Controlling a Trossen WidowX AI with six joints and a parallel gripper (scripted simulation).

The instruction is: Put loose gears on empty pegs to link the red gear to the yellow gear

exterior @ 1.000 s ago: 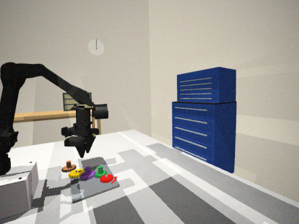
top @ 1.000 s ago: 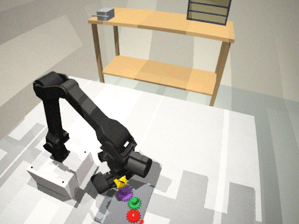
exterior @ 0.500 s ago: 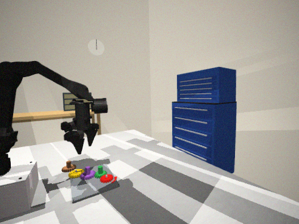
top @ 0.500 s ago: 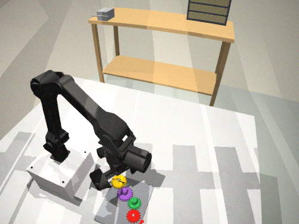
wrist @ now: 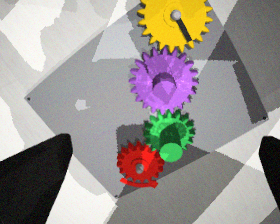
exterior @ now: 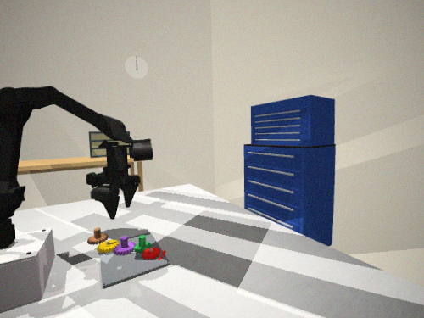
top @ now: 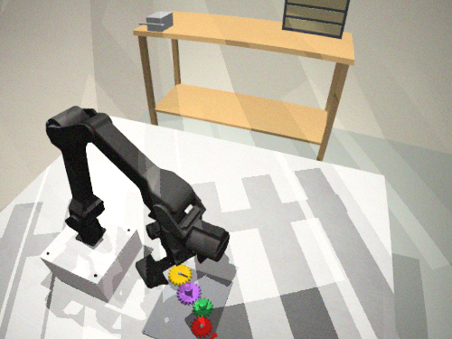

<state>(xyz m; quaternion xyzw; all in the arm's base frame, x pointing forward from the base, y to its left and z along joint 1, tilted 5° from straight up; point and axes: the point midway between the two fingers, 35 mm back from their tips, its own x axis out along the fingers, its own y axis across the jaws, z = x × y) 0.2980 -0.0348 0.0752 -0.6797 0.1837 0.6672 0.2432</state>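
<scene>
The red gear (top: 199, 327) (exterior: 150, 254) (wrist: 130, 162) and the striped yellow gear (top: 176, 273) (exterior: 106, 247) (wrist: 160, 30) sit on the grey board (top: 167, 307) (exterior: 127, 267) (wrist: 65, 120). Between them stand a purple gear (top: 183, 295) (exterior: 124, 244) (wrist: 142, 82) and a smaller green gear (top: 202, 307) (exterior: 142, 242) (wrist: 151, 131), both looking flat. From above, the teeth of neighbouring gears meet, yellow to purple to green to red. A brown gear (exterior: 97, 237) lies flat beyond the yellow one; the arm hides it in the top view. My gripper (exterior: 120, 211) (wrist: 166, 145) is wide open and empty, above the gears.
The red arrow (exterior: 162, 255) (wrist: 140, 184) lies beside the red gear. The white arm base (top: 90, 267) (exterior: 23, 271) stands left of the board. A wooden bench (top: 244, 36) and a blue tool cabinet (exterior: 277, 182) are beyond the table.
</scene>
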